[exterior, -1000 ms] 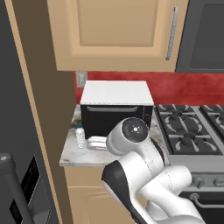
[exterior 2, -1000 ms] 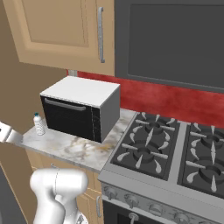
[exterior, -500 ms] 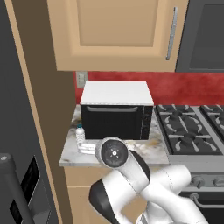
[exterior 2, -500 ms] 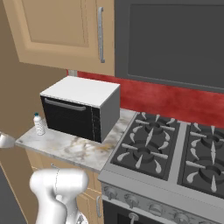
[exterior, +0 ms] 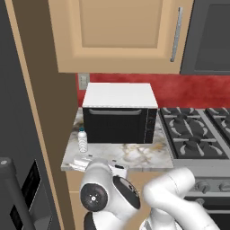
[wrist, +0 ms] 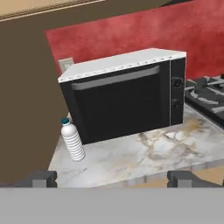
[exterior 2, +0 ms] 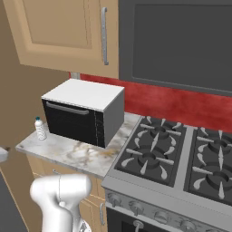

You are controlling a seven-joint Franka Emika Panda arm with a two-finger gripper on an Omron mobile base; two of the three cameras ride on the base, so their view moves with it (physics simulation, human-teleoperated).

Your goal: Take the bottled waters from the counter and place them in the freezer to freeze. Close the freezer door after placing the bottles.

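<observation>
A clear-white ribbed bottled water (wrist: 72, 141) with a blue cap stands upright on the marble counter (wrist: 144, 157), left of the black oven's front. The same bottle (exterior: 82, 140) (exterior 2: 41, 128) stands near the counter's left end in both base views. My gripper (wrist: 112, 178) hangs level with the counter's front edge, open, with nothing between its fingertips (wrist: 41, 178). It is well short of the bottle, which sits ahead and to the left of it. The grey freezer (exterior: 18, 117) rises at the far left with a dark bar handle (exterior: 11, 188).
A black-fronted, white-topped oven (exterior: 120, 112) takes up the back of the counter (exterior: 134, 155). A brown wall panel (exterior: 49, 112) stands between counter and freezer. The gas stovetop (exterior 2: 167, 149) lies to the right, and tan cabinets (exterior: 117, 36) hang overhead.
The arm has swung down and to the left, bringing the hand lower, to the counter's front edge. The bottle has not moved and the jaws have stayed open.
</observation>
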